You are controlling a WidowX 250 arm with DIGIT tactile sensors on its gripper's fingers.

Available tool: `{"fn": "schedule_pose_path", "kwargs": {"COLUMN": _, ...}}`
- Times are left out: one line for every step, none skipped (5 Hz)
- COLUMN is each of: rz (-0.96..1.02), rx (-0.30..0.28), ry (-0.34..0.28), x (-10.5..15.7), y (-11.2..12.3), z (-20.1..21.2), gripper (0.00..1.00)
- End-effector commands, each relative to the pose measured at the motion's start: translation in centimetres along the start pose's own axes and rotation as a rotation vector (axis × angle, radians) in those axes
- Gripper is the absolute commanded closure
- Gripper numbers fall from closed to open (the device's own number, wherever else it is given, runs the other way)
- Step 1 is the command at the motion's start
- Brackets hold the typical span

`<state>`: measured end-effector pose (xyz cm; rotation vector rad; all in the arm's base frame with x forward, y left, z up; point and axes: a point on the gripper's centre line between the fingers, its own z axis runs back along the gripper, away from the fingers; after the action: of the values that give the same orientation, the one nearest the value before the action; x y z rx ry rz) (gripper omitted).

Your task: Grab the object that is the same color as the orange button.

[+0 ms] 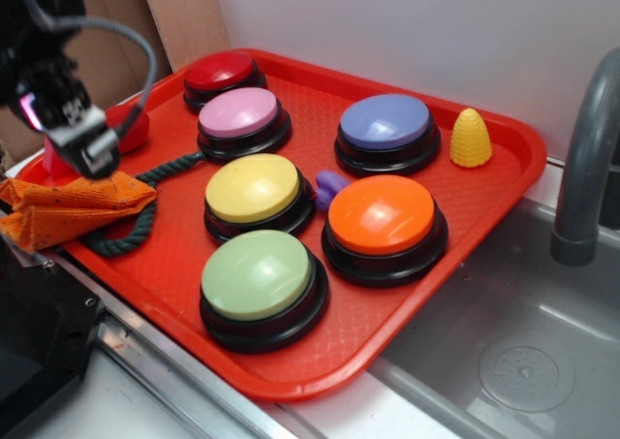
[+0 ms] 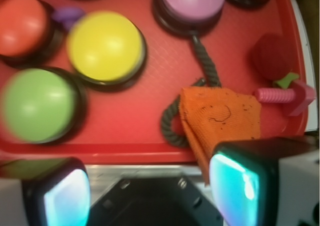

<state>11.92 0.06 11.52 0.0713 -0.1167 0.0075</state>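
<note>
Six buttons (image 1: 258,276), one orange cloth (image 1: 73,211).

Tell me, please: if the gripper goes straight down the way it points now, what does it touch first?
Probably the orange cloth; the open gripper hangs above the tray's edge, and one finger already overlaps the cloth. Depth is unclear.

The green button (image 2: 40,106) in the wrist view is blurred, and the orange button (image 2: 22,25) there is cut by the left edge. The gripper (image 1: 92,153) hides part of the red strawberry (image 1: 131,129). One fingertip (image 2: 245,186) covers the orange cloth (image 2: 220,116)'s lower corner; jaw spacing is unclear
</note>
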Motion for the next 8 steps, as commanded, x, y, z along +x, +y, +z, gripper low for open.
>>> {"fn": "schedule_pose_path", "kwargs": {"rz": -0.049, "rx": 0.076, "ry": -0.011, "x": -0.7, "y": 2.9, "z": -4.1, "gripper": 0.00}}
{"fn": "schedule_pose_path", "kwargs": {"rz": -0.078, "rx": 0.126, "ry": 0.015, "x": -1.2, "y": 5.7, "z": -4.6, "gripper": 0.00}}
{"fn": "schedule_pose_path", "kwargs": {"rz": -0.077, "rx": 0.155, "ry": 0.031, "x": -1.0, "y": 6.5, "z": -5.1, "gripper": 0.00}}
{"fn": "schedule_pose_path", "kwargs": {"rz": -0.067, "rx": 0.179, "ry": 0.083, "x": -0.9, "y": 7.0, "z": -6.9, "gripper": 0.00}}
{"fn": "schedule_pose_path", "kwargs": {"rz": -0.081, "rx": 0.172, "ry": 0.110, "x": -0.7, "y": 6.6, "z": -8.2, "gripper": 0.00}}
{"fn": "schedule_pose_path", "kwargs": {"rz": -0.089, "rx": 0.169, "ry": 0.105, "x": -0.8, "y": 6.7, "z": -8.3, "gripper": 1.00}}
{"fn": "schedule_pose_path", "kwargs": {"rz": -0.063, "rx": 0.157, "ry": 0.113, "x": -0.8, "y": 6.7, "z": -7.8, "gripper": 1.00}}
{"fn": "schedule_pose_path", "kwargs": {"rz": -0.006, "rx": 0.108, "ry": 0.104, "x": 0.0, "y": 6.1, "z": -6.3, "gripper": 1.00}}
